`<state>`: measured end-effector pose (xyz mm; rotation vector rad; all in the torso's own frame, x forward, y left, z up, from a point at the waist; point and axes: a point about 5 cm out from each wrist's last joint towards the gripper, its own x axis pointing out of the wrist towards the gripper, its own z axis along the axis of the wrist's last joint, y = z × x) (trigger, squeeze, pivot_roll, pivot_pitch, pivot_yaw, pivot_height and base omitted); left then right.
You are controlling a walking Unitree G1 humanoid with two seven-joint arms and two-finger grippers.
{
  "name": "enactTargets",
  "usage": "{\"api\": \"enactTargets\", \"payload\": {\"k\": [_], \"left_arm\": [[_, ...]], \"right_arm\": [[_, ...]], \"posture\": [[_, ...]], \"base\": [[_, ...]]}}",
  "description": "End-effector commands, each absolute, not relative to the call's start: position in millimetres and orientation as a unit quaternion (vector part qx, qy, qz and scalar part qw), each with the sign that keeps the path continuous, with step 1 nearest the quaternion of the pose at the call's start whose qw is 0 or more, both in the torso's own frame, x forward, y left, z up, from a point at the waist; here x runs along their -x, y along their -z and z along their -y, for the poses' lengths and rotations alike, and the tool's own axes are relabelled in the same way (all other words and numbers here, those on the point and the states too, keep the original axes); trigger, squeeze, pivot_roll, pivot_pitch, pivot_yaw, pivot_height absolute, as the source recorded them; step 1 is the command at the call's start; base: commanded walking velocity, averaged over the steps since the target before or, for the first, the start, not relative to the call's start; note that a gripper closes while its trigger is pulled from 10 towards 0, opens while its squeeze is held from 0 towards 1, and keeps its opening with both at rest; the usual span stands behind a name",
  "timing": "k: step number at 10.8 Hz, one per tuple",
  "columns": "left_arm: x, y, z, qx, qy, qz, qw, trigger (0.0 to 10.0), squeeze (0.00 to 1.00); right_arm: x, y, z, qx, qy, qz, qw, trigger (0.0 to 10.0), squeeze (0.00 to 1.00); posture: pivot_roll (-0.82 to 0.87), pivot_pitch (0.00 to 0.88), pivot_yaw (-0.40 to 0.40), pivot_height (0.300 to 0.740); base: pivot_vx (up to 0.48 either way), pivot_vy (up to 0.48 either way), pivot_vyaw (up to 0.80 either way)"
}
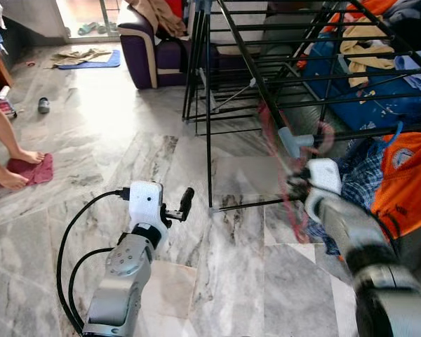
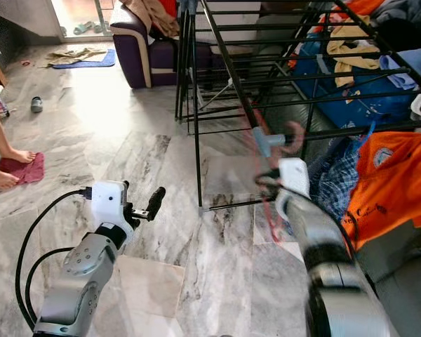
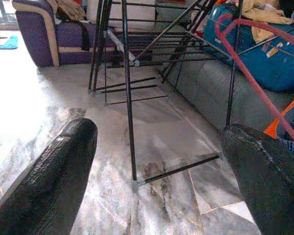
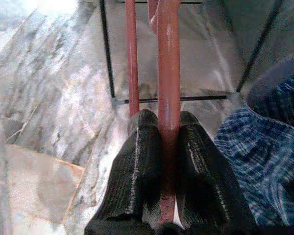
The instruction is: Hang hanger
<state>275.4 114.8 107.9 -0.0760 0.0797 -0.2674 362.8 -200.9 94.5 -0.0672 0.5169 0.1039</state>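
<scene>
Feet (image 1: 17,165) of a person at your far left, standing on a small dark-red cloth (image 1: 34,168) on the grey-veined marble floor (image 1: 119,147). A grey slipper (image 1: 43,105) lies further back, and a blue mat (image 1: 91,62) sits near the doorway.

Your left gripper (image 1: 177,208) is held low over the floor, well apart from everything, with a black cable looping off its white wrist housing. Its two black fingers (image 3: 54,171) stand wide apart with nothing between them; the left wrist view looks through the gap at the rack's foot.

Behind it stands a purple armchair with cream trim (image 1: 144,49), clothes piled on top.

Centre: the black metal folding drying rack (image 1: 209,112), its near bottom bar resting on the floor, its upper rails sloping toward you.

Right of that, your right gripper (image 4: 169,142) is clamped on the thin red plastic hanger (image 4: 168,73); the right wrist view shows both fingers pressed against the red bar, one on each side. In the head views the hanger (image 1: 286,179) is motion-blurred, raised just beside the rack's near right rails; you can't tell whether it touches a rail.

Far right: an orange garment (image 1: 407,175) over blue checked fabric (image 1: 361,179) on the grey sofa (image 3: 210,93), with a blue bag (image 1: 368,98) and more laundry behind the rack.
</scene>
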Motion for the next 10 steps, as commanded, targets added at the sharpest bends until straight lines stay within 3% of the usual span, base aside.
{"api": "enactTargets", "payload": {"k": [1, 7, 8, 10], "left_arm": [[-274, -110, -113, 0.035, 0.138, -0.041, 0.989, 10.0, 0.00], [-269, -108, -110, 0.034, 0.148, -0.053, 0.987, 10.0, 0.00], [-268, -107, -109, 0.034, 0.149, -0.055, 0.987, 10.0, 0.00], [-266, -105, -111, 0.033, 0.145, -0.061, 0.987, 10.0, 0.00]], "right_arm": [[-363, -93, 201, 0.048, -0.065, -0.260, 0.962, 10.0, 0.00], [-355, -75, 208, 0.026, -0.095, -0.310, 0.946, 10.0, 0.00], [-355, -75, 211, 0.026, -0.088, -0.305, 0.948, 10.0, 1.00], [-355, -76, 216, 0.052, -0.078, -0.288, 0.953, 10.0, 1.00]], "posture": [[0.04, 0.101, -0.075, 0.740], [0.05, 0.115, -0.071, 0.740], [0.05, 0.116, -0.073, 0.740], [0.05, 0.112, -0.075, 0.740]], "base": [[0.000, 0.000, 0.00], [0.000, 0.000, 0.00], [0.000, 0.000, 0.00], [0.000, 0.000, 0.00]]}}
